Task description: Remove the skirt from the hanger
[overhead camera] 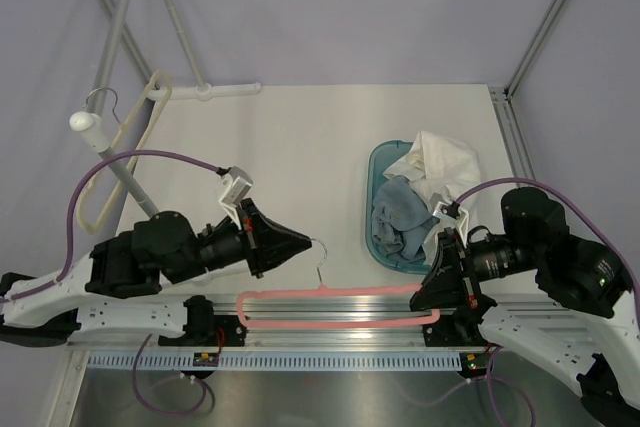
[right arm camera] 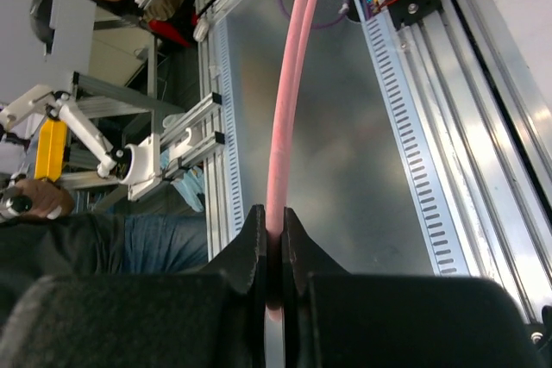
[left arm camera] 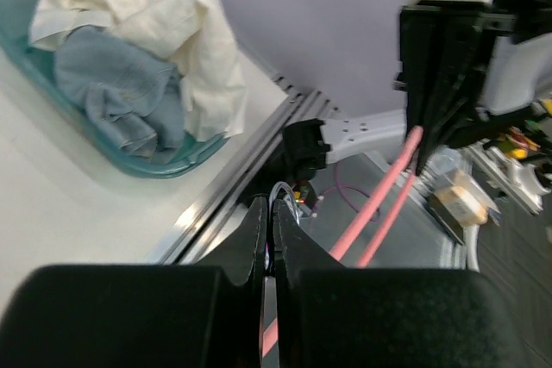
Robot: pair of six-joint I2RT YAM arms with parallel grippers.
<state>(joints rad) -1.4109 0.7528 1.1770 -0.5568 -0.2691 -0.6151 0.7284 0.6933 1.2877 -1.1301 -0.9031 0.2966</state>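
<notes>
Pink hanger [overhead camera: 340, 291], teal basket [overhead camera: 372, 175], a cream cloth [overhead camera: 442, 160] and a grey-blue cloth [overhead camera: 396, 209].

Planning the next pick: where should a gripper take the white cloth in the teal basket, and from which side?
Probably pinch the white cloth at its raised, crumpled crest, coming down from above: it piles higher than the teal basket, whose walls would block a sideways approach.
</notes>
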